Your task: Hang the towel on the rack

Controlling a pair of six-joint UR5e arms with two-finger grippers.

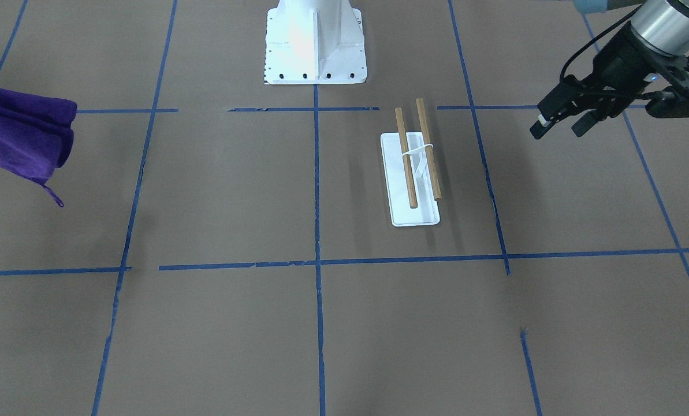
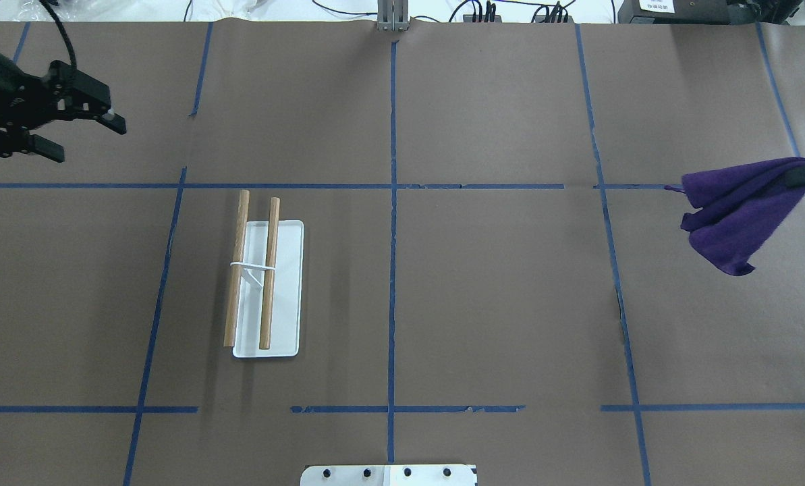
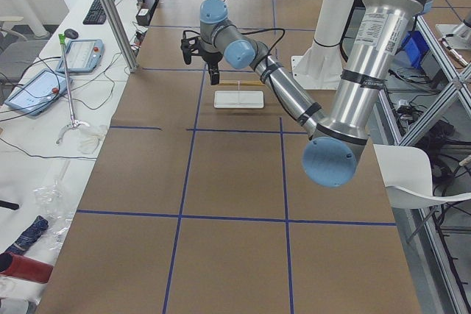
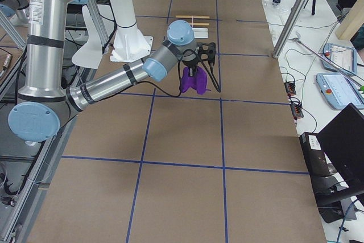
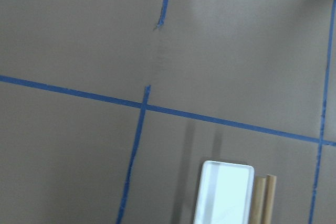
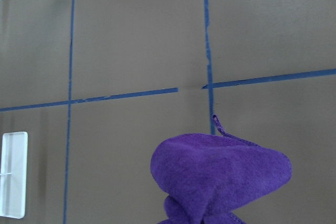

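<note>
Right claw (image 2: pixel 801 178) is pinching 1 upper corner of the purple towel (image 2: pixel 733 216) at the far right edge of the overhead view, its fingers pressed together on the cloth. The towel is hanging clear of the tabletop (image 2: pixel 483 297), bunching into soft vertical folds and tapering to a lower point; a small loop (image 1: pixel 56 196) is dangling from 1 corner. Left claw (image 2: pixel 86 138) is hovering with its 2 fingers spread and nothing between them, over the far left part of the tabletop. The rack (image 2: pixel 267 283) is standing on the robot's left half, well apart from the towel: a white rectangular base (image 2: pixel 287 290) is carrying 2 parallel wooden rods (image 2: pixel 237 270) on a thin white support. Blue tape lines (image 2: pixel 392 236) are dividing the brown tabletop into rectangles.
</note>
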